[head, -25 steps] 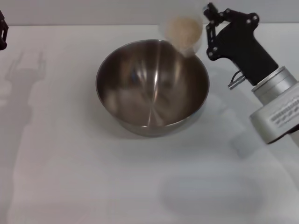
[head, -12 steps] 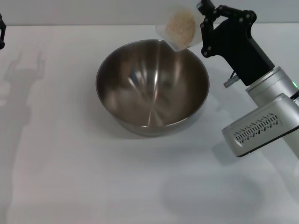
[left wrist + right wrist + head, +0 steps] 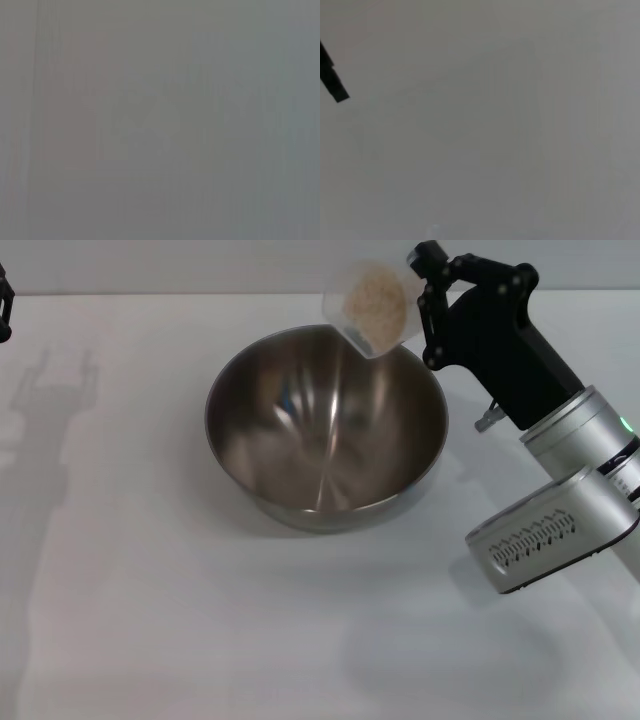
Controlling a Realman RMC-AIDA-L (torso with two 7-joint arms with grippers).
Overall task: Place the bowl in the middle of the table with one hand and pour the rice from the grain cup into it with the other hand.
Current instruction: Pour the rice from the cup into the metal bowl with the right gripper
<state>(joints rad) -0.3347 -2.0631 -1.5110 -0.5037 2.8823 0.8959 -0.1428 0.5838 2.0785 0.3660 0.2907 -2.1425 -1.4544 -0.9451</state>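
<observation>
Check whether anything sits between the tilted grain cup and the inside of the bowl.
Nothing visible does. The right end effector holds the grain cup tilted above the far rim of the bowl, spout towards it. The bowl's inside looks bare, and the rice is in the cup.

The white table (image 3: 150, 620) carries 1 thing: the steel bowl (image 3: 326, 426), resting near its middle.
</observation>
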